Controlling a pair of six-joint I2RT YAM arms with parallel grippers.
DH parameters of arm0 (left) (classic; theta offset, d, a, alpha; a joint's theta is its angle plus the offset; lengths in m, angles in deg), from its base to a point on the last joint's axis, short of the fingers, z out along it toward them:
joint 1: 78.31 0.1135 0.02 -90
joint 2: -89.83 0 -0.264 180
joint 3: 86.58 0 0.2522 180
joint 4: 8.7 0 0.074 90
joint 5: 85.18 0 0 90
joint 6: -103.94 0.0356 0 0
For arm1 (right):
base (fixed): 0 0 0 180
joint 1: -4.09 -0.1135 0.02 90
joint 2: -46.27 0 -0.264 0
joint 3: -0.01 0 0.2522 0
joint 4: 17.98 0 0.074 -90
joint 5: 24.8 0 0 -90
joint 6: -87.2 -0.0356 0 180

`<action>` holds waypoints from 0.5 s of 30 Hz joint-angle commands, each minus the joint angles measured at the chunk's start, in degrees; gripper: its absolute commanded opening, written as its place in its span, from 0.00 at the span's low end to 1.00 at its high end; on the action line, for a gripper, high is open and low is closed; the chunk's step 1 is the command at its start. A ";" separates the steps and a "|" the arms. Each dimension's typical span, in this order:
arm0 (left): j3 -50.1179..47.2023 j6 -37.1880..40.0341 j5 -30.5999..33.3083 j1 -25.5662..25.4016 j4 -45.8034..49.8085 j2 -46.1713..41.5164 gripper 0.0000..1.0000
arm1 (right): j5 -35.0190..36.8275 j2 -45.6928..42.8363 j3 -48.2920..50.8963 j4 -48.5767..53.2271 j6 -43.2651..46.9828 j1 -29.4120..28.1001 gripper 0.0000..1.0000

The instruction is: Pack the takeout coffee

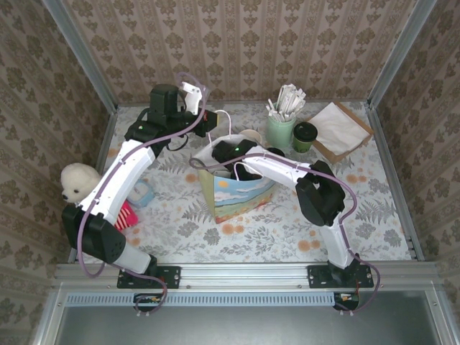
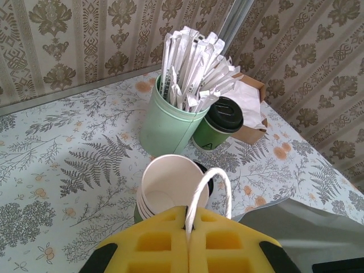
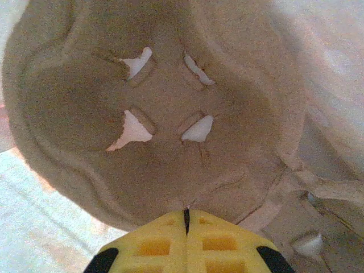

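Coffee (image 1: 304, 136) stands upright on the desk (image 1: 374, 208), lid on, outside the bag (image 1: 241, 194). From your right claw (image 3: 186, 219), down inside the bag, it lies past the far-right rim, just beside the stick holder (image 1: 280, 129). That claw is closed with its tips at the tray (image 3: 159, 114) edge, and you cannot tell if it pinches; your left claw (image 2: 187, 219) is clamped on the handle (image 2: 211, 185), the coffee ahead-right of it beyond the cup stack (image 2: 170, 187). By my judgement the right arm is nearer and freer, so it should lift out and reach far-right.
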 commanded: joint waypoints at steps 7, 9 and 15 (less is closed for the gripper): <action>0.68 1.31 -1.39 -0.19 -0.70 -0.83 0.00 | 1.66 -1.85 1.25 -2.18 2.55 0.13 0.03; 1.08 1.85 -1.38 -0.23 -0.36 -0.96 0.00 | -0.89 -4.70 1.51 -2.09 3.14 0.21 0.04; 1.91 3.72 -1.96 -0.15 0.81 -1.06 0.00 | -5.21 -10.38 4.96 -6.17 4.02 0.30 0.01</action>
